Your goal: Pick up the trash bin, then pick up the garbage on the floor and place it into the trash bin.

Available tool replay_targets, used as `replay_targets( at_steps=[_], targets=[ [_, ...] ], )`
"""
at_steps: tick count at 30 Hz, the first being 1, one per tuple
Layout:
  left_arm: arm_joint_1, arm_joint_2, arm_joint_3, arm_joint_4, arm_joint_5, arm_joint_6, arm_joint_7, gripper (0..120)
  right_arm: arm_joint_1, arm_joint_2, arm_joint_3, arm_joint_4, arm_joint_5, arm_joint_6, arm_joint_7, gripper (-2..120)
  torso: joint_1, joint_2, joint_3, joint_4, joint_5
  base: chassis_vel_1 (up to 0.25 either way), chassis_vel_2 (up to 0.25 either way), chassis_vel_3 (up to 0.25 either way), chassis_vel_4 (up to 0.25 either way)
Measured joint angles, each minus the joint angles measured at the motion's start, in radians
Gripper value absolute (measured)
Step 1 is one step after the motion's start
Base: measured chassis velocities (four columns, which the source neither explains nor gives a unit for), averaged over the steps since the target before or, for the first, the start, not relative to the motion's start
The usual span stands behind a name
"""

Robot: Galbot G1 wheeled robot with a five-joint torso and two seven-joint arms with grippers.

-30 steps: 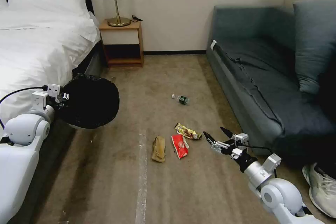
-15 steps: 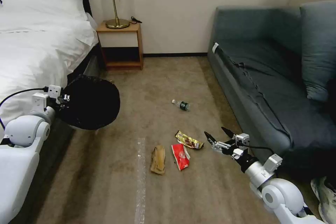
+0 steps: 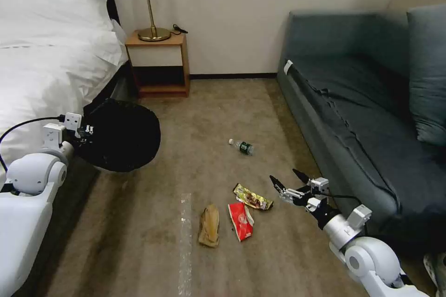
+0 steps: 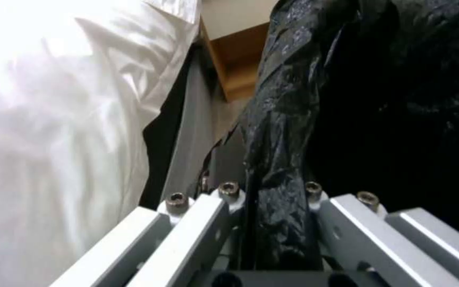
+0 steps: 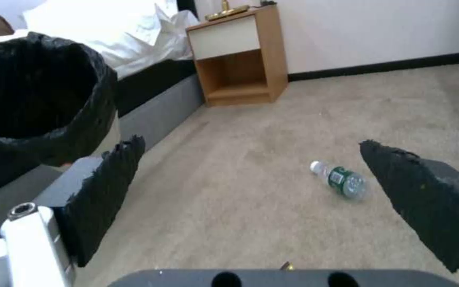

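The trash bin (image 3: 121, 135), lined with a crinkled black bag, hangs above the carpet at the left, and my left gripper (image 3: 86, 132) is shut on its rim (image 4: 277, 223). On the carpet lie the garbage pieces: a crumpled brown paper bag (image 3: 209, 225), a red snack packet (image 3: 240, 219), a gold-brown wrapper (image 3: 252, 196) and, farther off, a small clear bottle (image 3: 242, 146) with a green label (image 5: 342, 181). My right gripper (image 3: 286, 184) hovers open just right of the gold wrapper, nothing between its fingers. The bin's open mouth (image 5: 33, 95) faces it from the left.
A white-sheeted bed (image 3: 42, 65) runs along the left, right beside the bin. A wooden nightstand (image 3: 158, 62) with a brass lamp stands at the back wall. A blue-grey sofa (image 3: 362, 116) fills the right side, close to my right arm. Open carpet lies in the middle.
The whole head view has shifted, so the camera moved: the litter sits lower in the picture and the sneaker has almost left it. Both arms keep their poses.
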Motion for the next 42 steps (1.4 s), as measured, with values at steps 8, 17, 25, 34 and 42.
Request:
replay_targets(
  at_steps=[8, 17, 25, 34, 42],
  targets=[
    [0.005, -0.001, -0.012, 0.003, 0.000, -0.006, 0.002, 4, 0.010, 0.000, -0.018, -0.013, -0.010, 0.002, 0.005, 100, 0.000, 0.000, 0.000, 0.0001, -0.0002, -0.098, 0.097, 0.091, -0.094],
    [0.049, -0.003, -0.050, -0.019, -0.002, -0.015, 0.003, 4, 0.018, 0.006, -0.055, -0.021, -0.026, 0.002, 0.016, 100, 0.000, 0.000, 0.000, 0.0000, -0.0002, -0.094, 0.093, 0.097, -0.097],
    [0.101, -0.001, -0.093, -0.064, -0.008, -0.012, 0.005, 4, 0.028, -0.040, -0.108, -0.021, -0.058, -0.076, 0.043, 100, 0.000, 0.000, 0.000, 0.0000, -0.0003, -0.036, 0.045, 0.050, -0.039],
    [0.141, 0.013, -0.119, -0.086, -0.014, -0.001, 0.006, 4, 0.197, -0.146, -0.322, -0.078, 0.030, -0.323, 0.261, 100, 0.000, 0.000, 0.000, 0.0001, -0.0002, 0.000, 0.000, 0.000, 0.000],
    [0.135, -0.011, -0.105, -0.062, 0.007, -0.007, 0.011, 4, 0.366, -0.180, -0.525, -0.142, 0.173, -0.475, 0.320, 100, 0.000, 0.000, 0.000, 0.0001, -0.0001, 0.000, 0.000, 0.000, 0.000]
  ],
)
